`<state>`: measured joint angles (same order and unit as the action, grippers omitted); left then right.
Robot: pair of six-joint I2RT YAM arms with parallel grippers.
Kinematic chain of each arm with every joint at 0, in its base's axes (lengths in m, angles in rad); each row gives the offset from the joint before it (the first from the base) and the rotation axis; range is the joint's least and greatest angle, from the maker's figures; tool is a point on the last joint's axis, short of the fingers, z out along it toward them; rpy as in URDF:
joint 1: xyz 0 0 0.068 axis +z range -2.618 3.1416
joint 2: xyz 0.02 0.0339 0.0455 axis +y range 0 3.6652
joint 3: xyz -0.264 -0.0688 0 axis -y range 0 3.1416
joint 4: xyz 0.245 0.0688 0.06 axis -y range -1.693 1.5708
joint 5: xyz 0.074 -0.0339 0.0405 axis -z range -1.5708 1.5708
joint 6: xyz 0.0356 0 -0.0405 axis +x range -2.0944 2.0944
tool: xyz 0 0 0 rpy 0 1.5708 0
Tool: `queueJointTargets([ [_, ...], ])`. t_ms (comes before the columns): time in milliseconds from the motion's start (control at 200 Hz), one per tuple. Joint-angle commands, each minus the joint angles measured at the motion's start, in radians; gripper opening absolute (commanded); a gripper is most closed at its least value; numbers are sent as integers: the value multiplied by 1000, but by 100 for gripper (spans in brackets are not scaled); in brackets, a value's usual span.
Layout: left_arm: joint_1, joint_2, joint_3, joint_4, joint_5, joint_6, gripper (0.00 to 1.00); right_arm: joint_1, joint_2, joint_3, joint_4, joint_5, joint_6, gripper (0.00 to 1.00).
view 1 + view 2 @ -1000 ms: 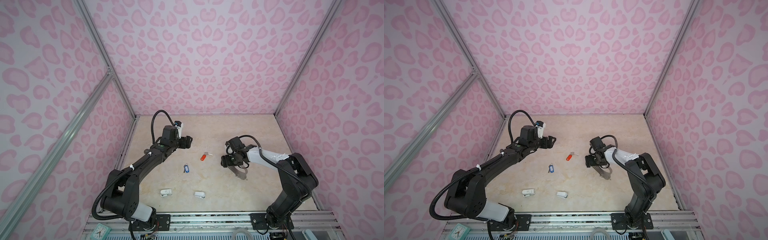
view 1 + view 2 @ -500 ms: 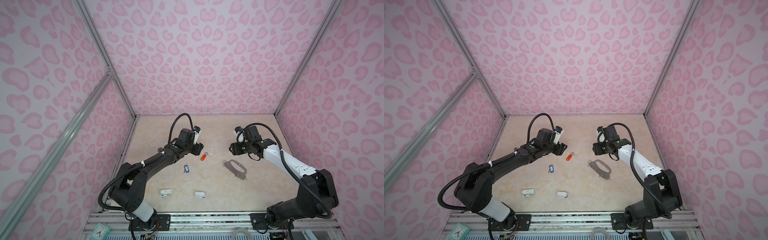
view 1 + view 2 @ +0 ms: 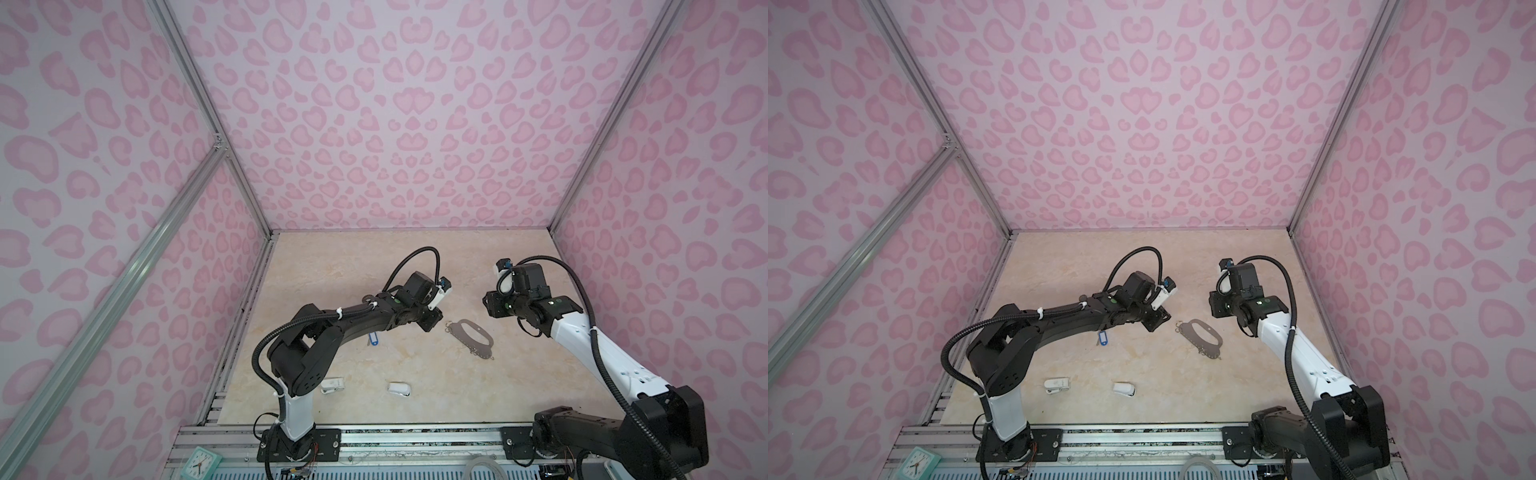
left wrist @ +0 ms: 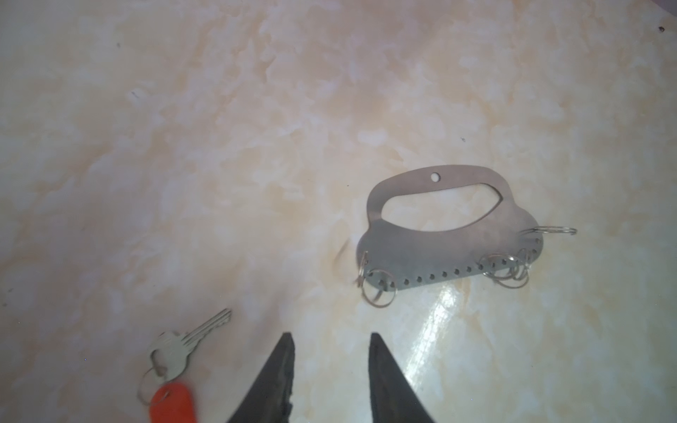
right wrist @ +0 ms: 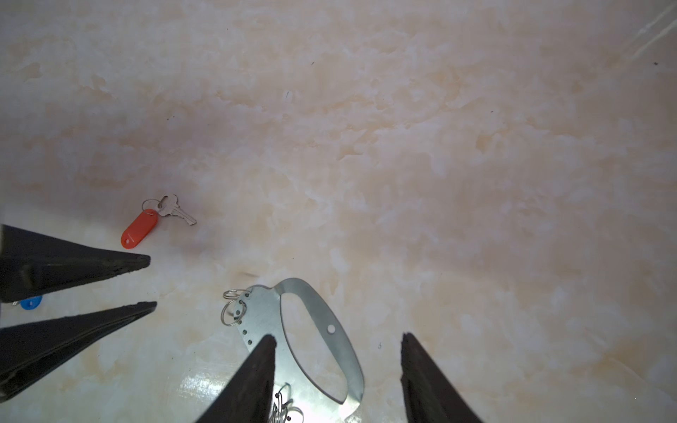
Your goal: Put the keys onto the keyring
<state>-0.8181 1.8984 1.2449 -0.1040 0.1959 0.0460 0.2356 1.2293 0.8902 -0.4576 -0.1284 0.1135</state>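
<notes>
Keyring [image 3: 469, 337] lies flat, right of centre. My left gripper [image 4: 329, 337] and right gripper [image 5: 337, 337] flank it, both spread and empty. Red-tag key [image 4: 170, 360] rests just beside the left one; I should centre over its tag, then pinch.

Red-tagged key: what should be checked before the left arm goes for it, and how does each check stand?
1. Left gripper empty, fingers apart: ok.
2. Red-tagged key lying free, apart from the keyring: ok.
3. Key centred between the left fingers: not ok, it lies off to one side.
4. Right gripper open, holding nothing: ok.
5. Wire ring ready to take the key: cannot tell.
</notes>
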Motion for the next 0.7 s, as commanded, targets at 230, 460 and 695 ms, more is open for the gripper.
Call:
queueJointTargets([
  [230,-28,87,59,18,-6,0,29,1,-19,-27,28,-23,-9,54],
  [460,-30,130,94,12,0,-3,27,0,-1,-25,24,-39,-12,53],
  [695,-32,161,126,-12,-1,-3,26,0,6,-21,23,-45,-15,52],
])
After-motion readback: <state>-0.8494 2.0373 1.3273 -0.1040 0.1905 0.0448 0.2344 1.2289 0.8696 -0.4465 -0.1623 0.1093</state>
